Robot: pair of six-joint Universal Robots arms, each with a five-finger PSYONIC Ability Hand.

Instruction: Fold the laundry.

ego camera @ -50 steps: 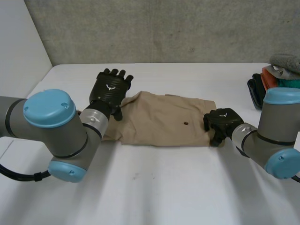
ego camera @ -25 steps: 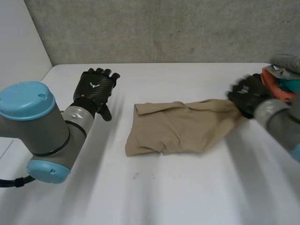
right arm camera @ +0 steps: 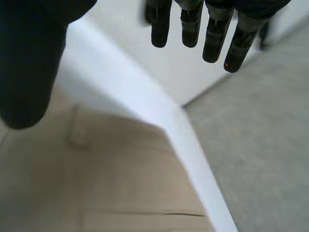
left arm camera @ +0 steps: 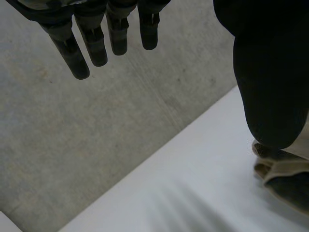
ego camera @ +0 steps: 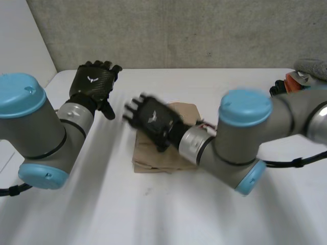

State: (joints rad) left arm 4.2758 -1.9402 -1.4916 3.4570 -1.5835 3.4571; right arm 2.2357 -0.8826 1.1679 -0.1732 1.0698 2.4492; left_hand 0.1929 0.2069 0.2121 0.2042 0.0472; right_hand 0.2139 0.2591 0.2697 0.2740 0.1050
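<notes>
A tan garment (ego camera: 153,157) lies folded into a small block near the middle of the white table (ego camera: 168,214). My right hand (ego camera: 153,118) hovers over its far left part with fingers straight and spread, holding nothing; the right arm crosses above the cloth. In the right wrist view the tan cloth (right arm camera: 106,188) spreads under the palm and the fingers (right arm camera: 190,24) hang free beyond it. My left hand (ego camera: 93,84) is raised at the back left, open, away from the cloth. In the left wrist view a folded edge of the garment (left arm camera: 282,164) shows past the thumb.
A pile of other laundry (ego camera: 306,76) in grey, orange and teal sits at the table's far right edge. A grey wall (ego camera: 179,30) runs along the back, and a white wall borders the left side.
My right hand swept the garment's right end from the far right over to the left, laid it on the rest and let go. The left hand drew back to the far left.
</notes>
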